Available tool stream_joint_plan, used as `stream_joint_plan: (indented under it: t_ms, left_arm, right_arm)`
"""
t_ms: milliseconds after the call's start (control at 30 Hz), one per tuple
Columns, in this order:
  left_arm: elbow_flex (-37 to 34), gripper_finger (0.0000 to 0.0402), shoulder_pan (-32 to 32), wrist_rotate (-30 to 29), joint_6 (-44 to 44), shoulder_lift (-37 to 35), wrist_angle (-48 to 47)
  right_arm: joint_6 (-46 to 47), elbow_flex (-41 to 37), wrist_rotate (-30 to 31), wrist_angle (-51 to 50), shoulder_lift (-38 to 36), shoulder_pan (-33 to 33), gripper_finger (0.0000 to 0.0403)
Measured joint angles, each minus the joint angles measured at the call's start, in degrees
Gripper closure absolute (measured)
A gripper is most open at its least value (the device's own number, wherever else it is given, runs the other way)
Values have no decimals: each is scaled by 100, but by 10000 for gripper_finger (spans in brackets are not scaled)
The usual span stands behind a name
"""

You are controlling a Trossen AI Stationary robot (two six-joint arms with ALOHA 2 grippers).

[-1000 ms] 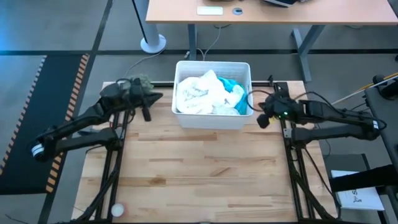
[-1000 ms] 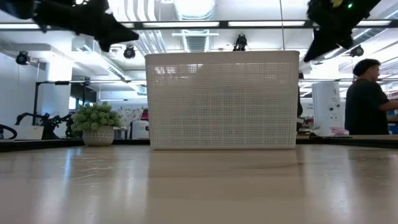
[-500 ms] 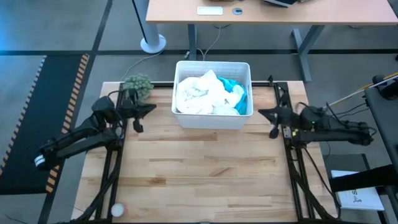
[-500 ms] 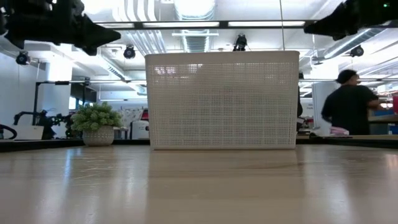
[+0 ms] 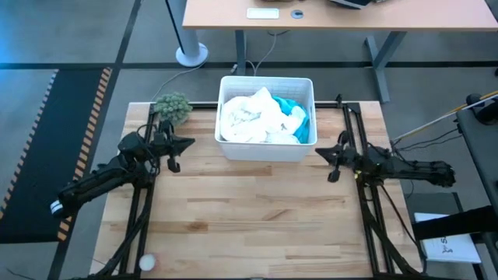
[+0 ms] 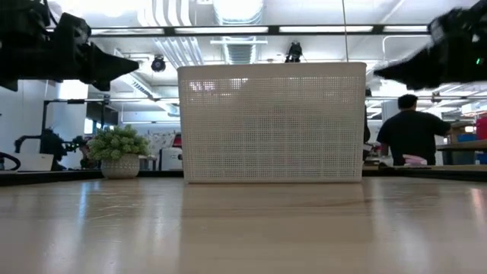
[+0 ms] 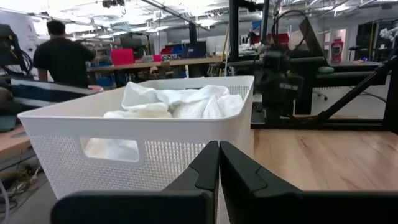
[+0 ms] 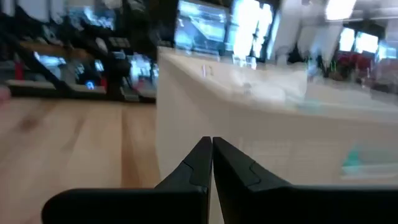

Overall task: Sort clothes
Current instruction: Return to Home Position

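From my station I read the left gripper (image 7: 219,157) as pressed together with nothing between its fingers, the two dark tips meeting in a thin seam in its own wrist view. It hung above the wooden table (image 5: 249,222) on the left side, pointing toward the near left corner of the white mesh bin (image 5: 265,151) and standing clear of it. The right gripper (image 8: 211,149) was likewise closed and empty, its tips touching, held over the table's right side and aimed at the bin's right wall, close to it but not in contact. Between the two arms, the bin sat at the far middle of the table, and the clothes were inside it: a heap of white garments (image 5: 250,118) filled most of it and rose to the rim, with a teal piece (image 5: 295,109) tucked against the right side. A small green plant (image 5: 173,106) stood at the table's far left edge, just beyond the left arm. Past the table, in the room, a person (image 6: 412,135) in a dark top stood with their back to me.
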Motion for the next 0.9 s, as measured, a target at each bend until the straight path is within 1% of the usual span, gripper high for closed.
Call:
stream_joint_plan:
  t_ms: [67,133,233,367,433,500,600,800,900]
  left_arm:
    - [-46,401,4,-13,-2,-123,0]
    - [-74,401,4,-23,-56,-211,12]
    - [-119,401,8,-44,-102,-320,23]
    - [-290,402,8,-449,-187,-432,45]
    - [-454,402,10,-550,-286,-458,141]
    - [-453,402,10,-581,-317,-453,69]
    - [-455,402,10,-580,-354,-418,58]
    - [-455,402,8,-577,-301,-475,171]
    - [-455,402,8,-577,-172,-497,171]
  right_arm:
    - [160,-33,51,-74,54,-98,403]
    - [233,-37,-107,-68,238,-226,403]
    - [231,-37,-255,-101,289,-436,403]
    - [271,-37,-238,-116,498,-701,403]
    - [256,-39,-205,-112,612,-829,403]
    - [231,-39,-210,-117,736,-940,403]
    - [189,-39,-207,-115,852,-979,403]
    - [77,-41,-179,-115,789,-981,403]
    - [183,-42,-167,-115,806,-981,403]
